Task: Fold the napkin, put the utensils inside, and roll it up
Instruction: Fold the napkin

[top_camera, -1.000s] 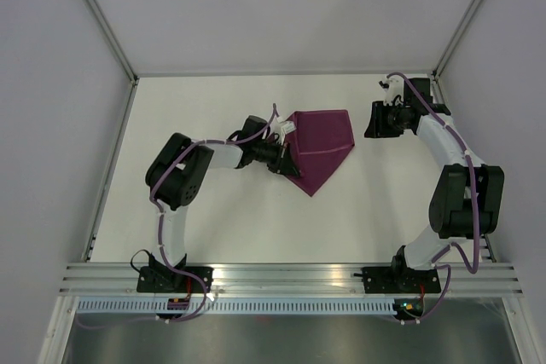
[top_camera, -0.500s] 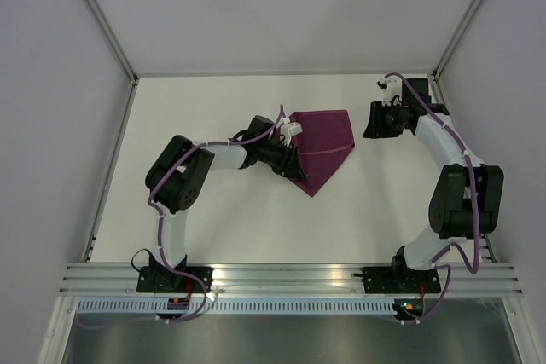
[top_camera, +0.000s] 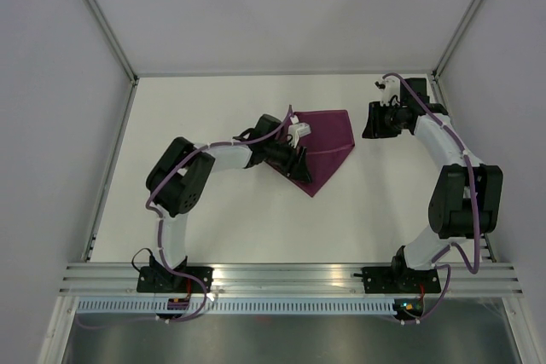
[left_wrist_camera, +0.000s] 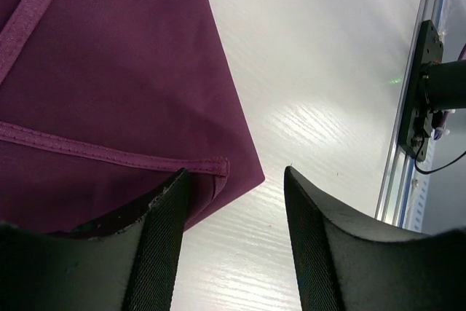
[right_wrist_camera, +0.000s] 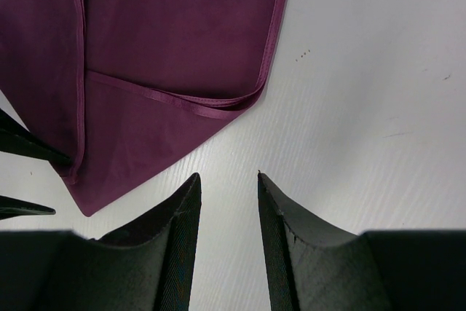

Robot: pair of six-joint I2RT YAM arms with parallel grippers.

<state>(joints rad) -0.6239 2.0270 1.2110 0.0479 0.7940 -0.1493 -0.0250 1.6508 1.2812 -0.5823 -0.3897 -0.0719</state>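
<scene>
The napkin (top_camera: 322,148) lies folded on the white table, a purple shape with its point toward the near side; it also shows as hemmed layers of napkin (left_wrist_camera: 109,85) and napkin (right_wrist_camera: 167,56). My left gripper (top_camera: 298,159) hangs over the cloth's left lower edge, and the left gripper (left_wrist_camera: 234,172) is open, one finger over the folded corner, gripping nothing. To the right of the cloth my right gripper (top_camera: 373,122) is apart from it; the right gripper (right_wrist_camera: 228,176) is open over bare table. The utensils are out of view.
The table (top_camera: 213,210) is white, with walls on three sides. An aluminium rail (top_camera: 290,277) carrying both arm bases runs along the near edge, and the rail (left_wrist_camera: 419,100) shows again at the right of the left wrist view.
My left gripper went from shut to open, letting go of the napkin, and slid right over its left edge. The right arm stayed put.
</scene>
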